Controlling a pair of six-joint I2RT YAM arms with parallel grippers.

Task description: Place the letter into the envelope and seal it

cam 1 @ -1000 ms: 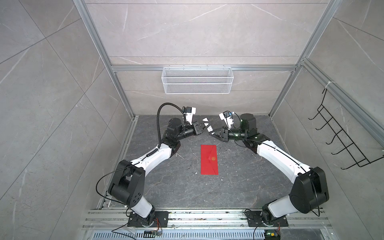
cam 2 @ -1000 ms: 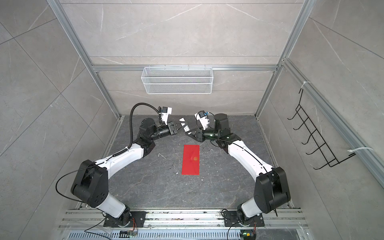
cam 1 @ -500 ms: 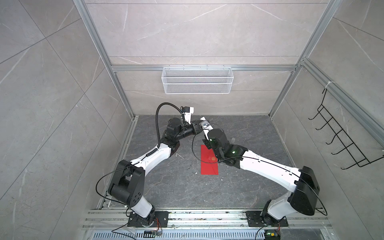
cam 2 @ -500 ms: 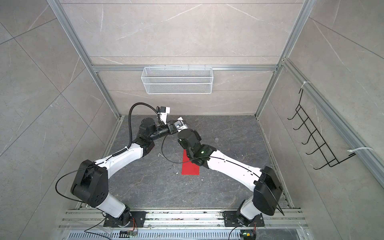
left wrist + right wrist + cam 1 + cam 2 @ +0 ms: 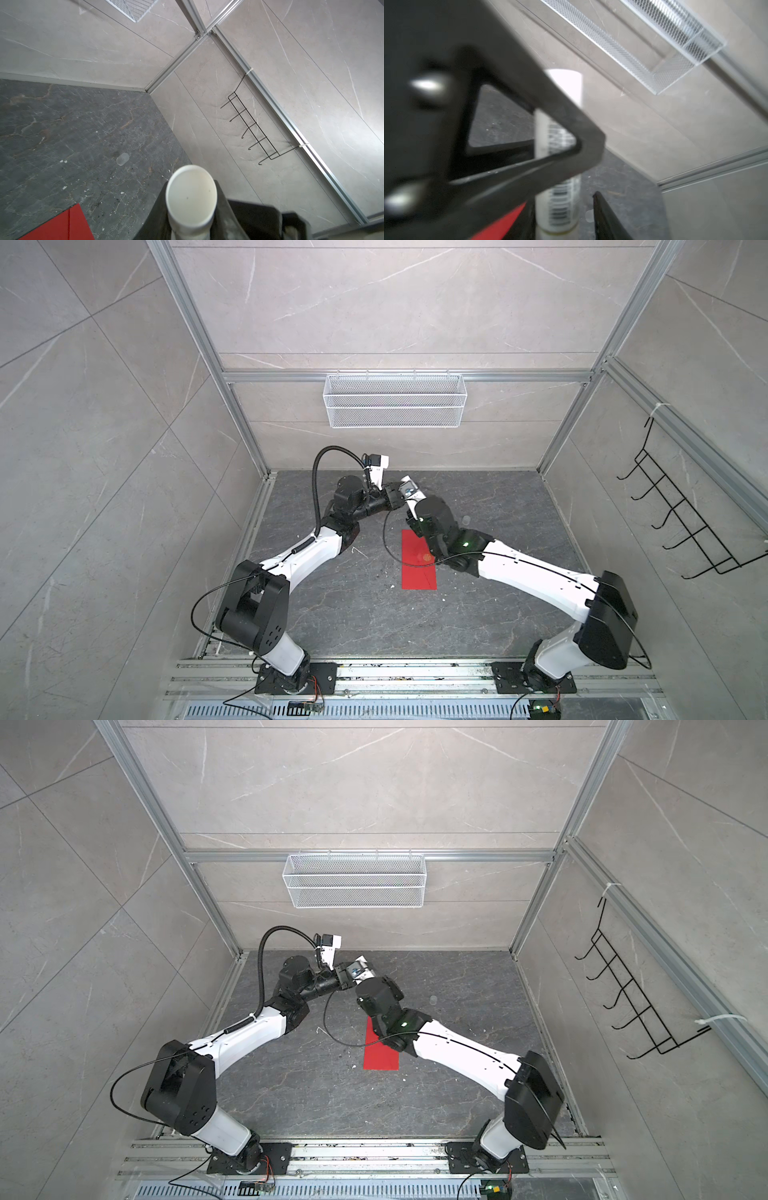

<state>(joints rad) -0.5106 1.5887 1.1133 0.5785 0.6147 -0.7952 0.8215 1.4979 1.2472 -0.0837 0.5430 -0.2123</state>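
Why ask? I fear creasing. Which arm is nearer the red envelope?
Right. The right arm crosses over the envelope, hiding part of its far end in both top views; the left arm lies off to its left, clear of it.

A bright red envelope (image 5: 417,578) lies flat near the middle of the dark counter (image 5: 374,635), its long sides running from the front edge toward the back edge. It is long, narrow and rectangular. A small round gold emblem (image 5: 426,569) sits on its upper face. Its far end is covered in both top views (image 5: 380,1058). The left wrist view shows a straight crease across one end (image 5: 62,226).
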